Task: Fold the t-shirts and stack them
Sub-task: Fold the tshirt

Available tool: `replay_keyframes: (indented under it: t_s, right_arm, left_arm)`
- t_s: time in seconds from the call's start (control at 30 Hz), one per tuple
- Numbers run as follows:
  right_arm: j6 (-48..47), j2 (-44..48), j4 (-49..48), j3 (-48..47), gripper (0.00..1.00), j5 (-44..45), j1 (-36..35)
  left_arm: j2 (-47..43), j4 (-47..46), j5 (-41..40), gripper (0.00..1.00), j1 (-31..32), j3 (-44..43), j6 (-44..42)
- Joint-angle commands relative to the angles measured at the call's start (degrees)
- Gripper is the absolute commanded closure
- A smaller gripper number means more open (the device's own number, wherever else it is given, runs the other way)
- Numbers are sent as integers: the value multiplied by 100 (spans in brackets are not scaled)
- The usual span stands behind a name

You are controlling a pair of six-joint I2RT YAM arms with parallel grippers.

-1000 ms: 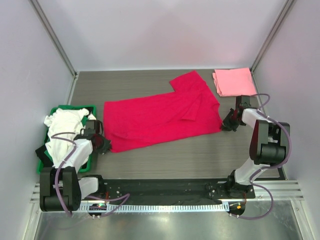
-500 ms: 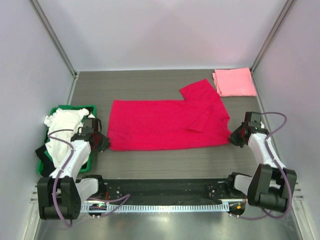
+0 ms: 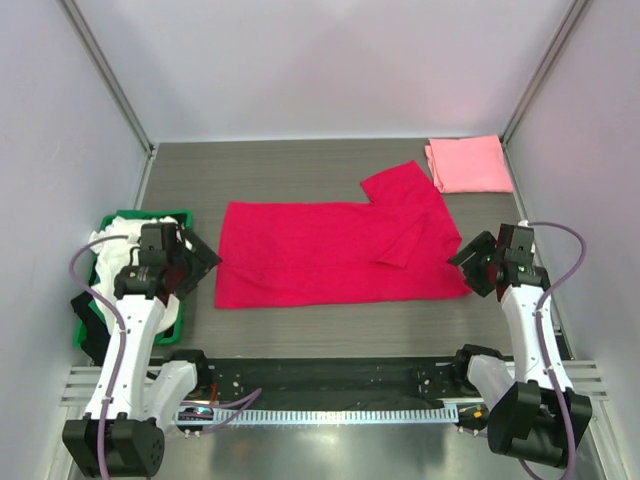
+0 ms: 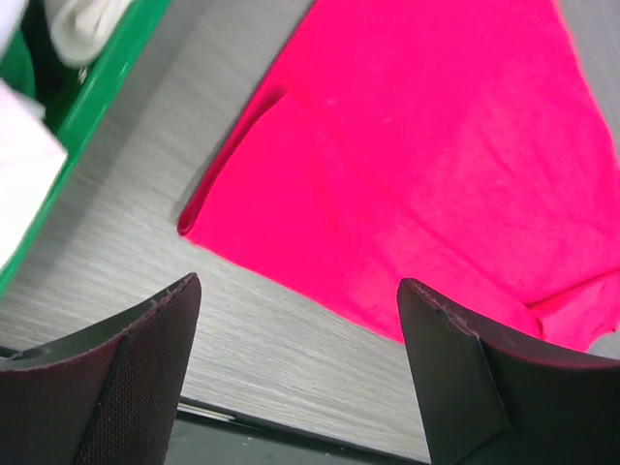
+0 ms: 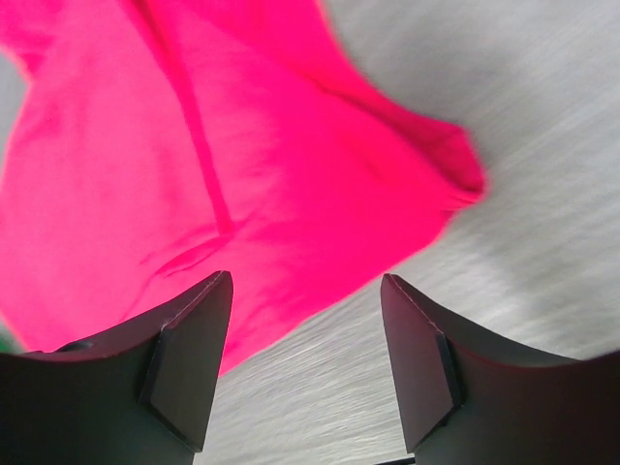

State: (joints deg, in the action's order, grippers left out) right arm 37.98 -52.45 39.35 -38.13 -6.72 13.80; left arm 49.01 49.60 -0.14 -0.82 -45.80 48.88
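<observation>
Left tool (image 3: 207, 263) and right tool (image 3: 467, 270) hover open, empty, angled toward red t-shirt (image 3: 320, 250).

Enclosure: 3 plain pale-lilac wall panels (image 3: 330, 70); 2 slanting grey metal corner posts (image 3: 107, 75); grey wood-grain tabletop (image 3: 300, 165); ribbed silver metal rail (image 3: 340, 413) along near edge. Lighting even.

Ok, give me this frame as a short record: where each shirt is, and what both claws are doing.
red shirt: spread out in the middle of the table
pink shirt: folded, far right corner
white shirt: crumpled in the green crate, left side
left claw: open, empty, by the red shirt's near left corner
right claw: open, empty, by its near right corner
</observation>
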Motion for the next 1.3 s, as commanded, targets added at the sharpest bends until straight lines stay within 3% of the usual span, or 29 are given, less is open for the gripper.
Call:
replay_keyframes:
  t_s: [0.0,0.13,0.17,0.33,0.53,0.77,1.27]
  right_arm:
    - [-124,-81,-172,-335,32,-742,-254]
    - [200,-581,-787,-353,35,-612,-1150]
    - [262,-887,-1067,-379,36,-446,-1683]
    - [351,-2099,-1667,-721,42,-50,-2460]
    - [219,-3051,-2046,-1038,46,74,-2488]
    - [158,-3544,-2186,-1170,46,215,-2532]
    - [219,-3799,-2467,-933,50,294,-2576]
  left_arm:
    - [73,418,129,18,-6,-534,-1097]
    - [108,401,-142,16,-6,-781,-1513]
    - [117,331,-187,16,-6,-781,-1548]
    - [222,-21,-100,18,-6,-606,-1645]
    - [153,-47,-153,19,3,-606,-1654]
    - [196,-82,-223,20,3,-597,-1663]
    - [205,-83,-206,21,3,-597,-1663]
